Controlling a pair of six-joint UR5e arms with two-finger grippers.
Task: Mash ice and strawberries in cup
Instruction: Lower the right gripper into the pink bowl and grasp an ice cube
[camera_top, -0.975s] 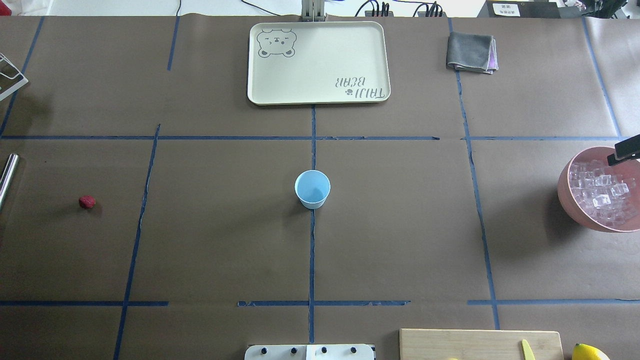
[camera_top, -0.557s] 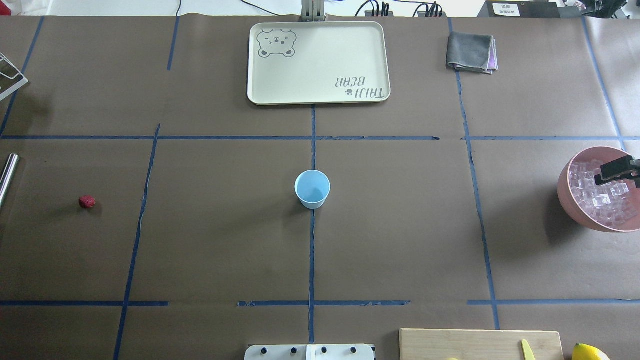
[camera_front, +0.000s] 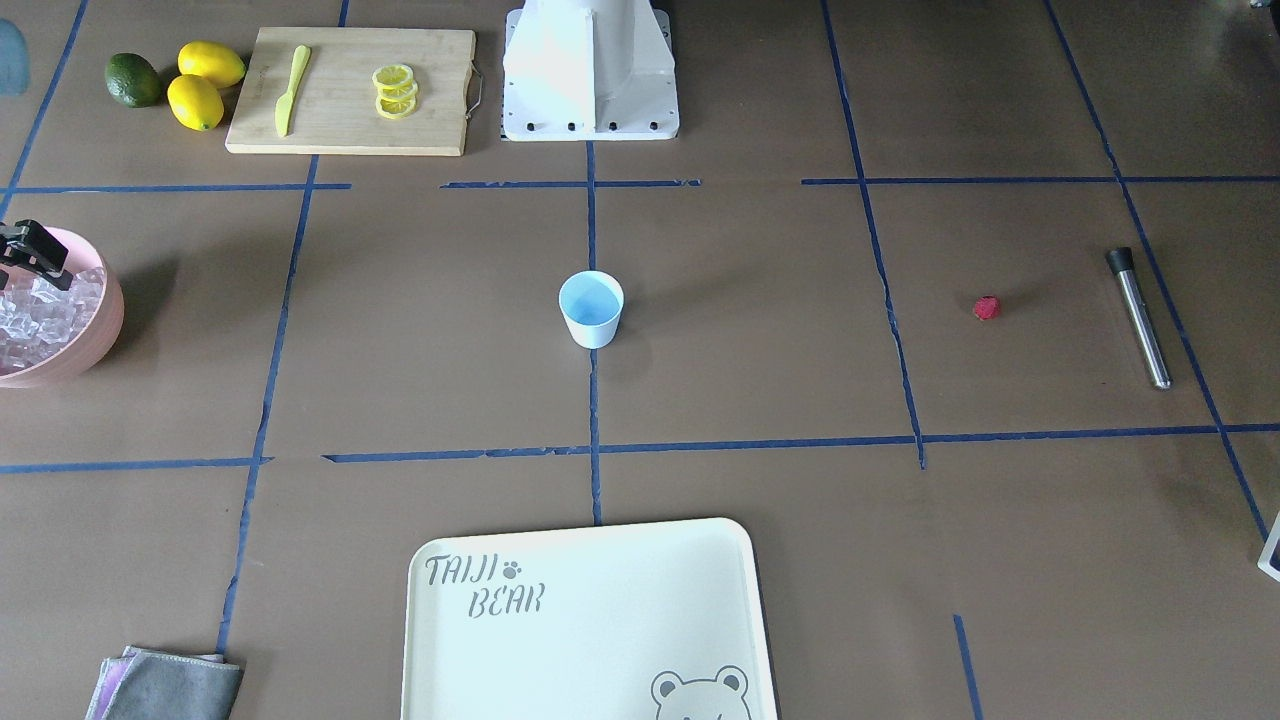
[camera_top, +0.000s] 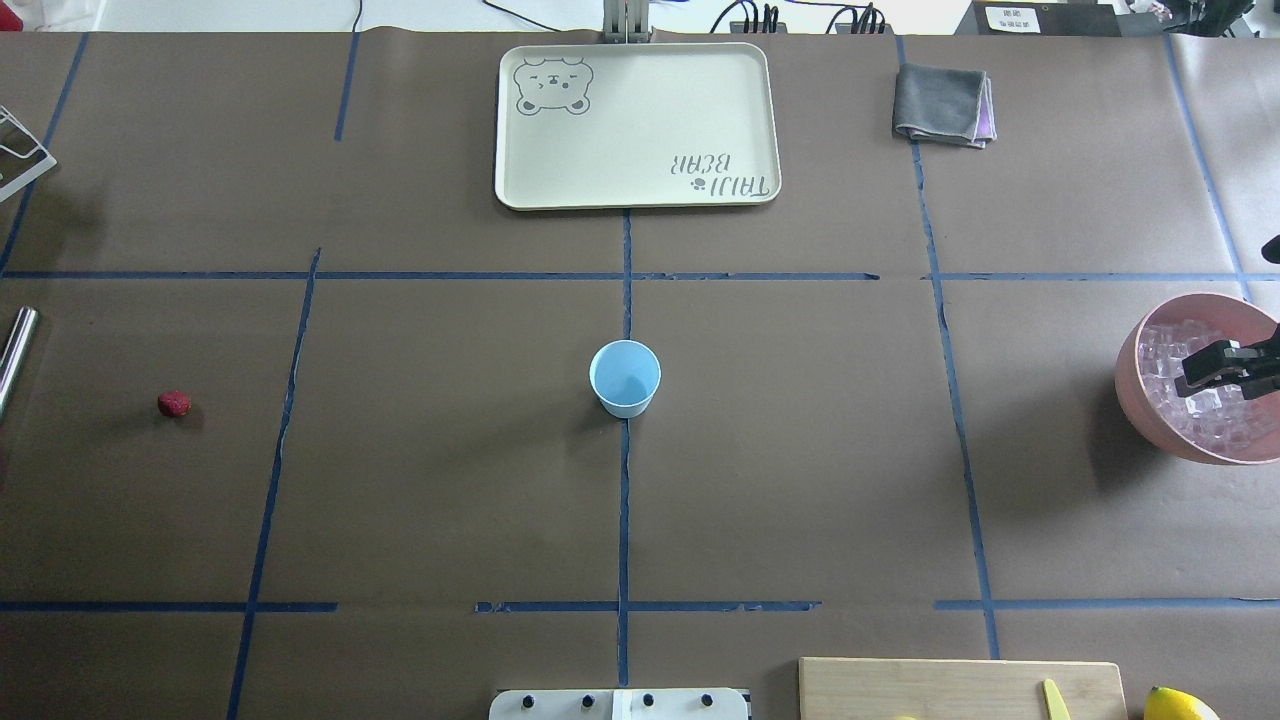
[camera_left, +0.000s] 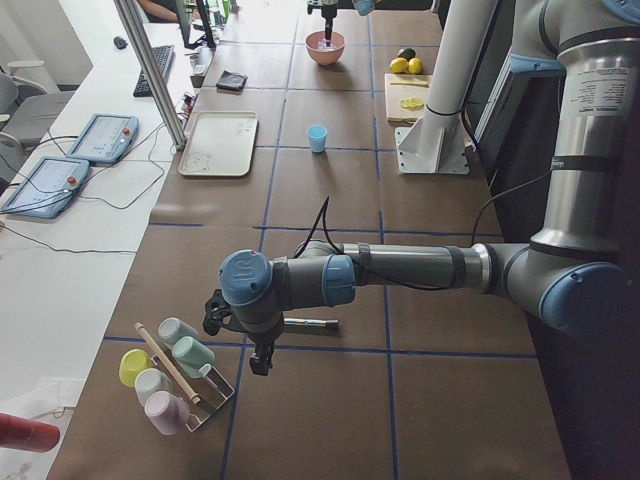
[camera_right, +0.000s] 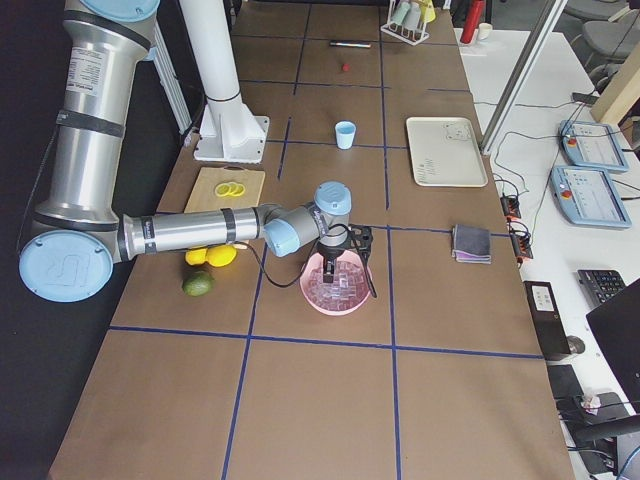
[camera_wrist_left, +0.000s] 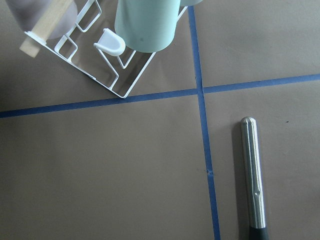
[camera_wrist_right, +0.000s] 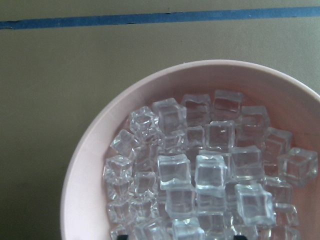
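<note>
Overhead exterior: right pincer (camera_top: 1215, 366) hovering spread over ice (camera_wrist_right: 200, 170) in pink bowl (camera_top: 1130, 385); cup (camera_top: 625, 378) standing empty leftward, strawberry (camera_top: 174, 403) lying beyond; nothing loaded. Left pincer (camera_left: 258, 362): cannot tell.

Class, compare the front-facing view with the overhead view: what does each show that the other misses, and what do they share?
Front-facing only: lemon slices on the cutting board, a dark green fruit, the whole metal muddler. Overhead only: black cables beyond the table's far edge. Both: the blue cup, the strawberry, the pink bowl of ice, the bear tray, the grey cloth.
</note>
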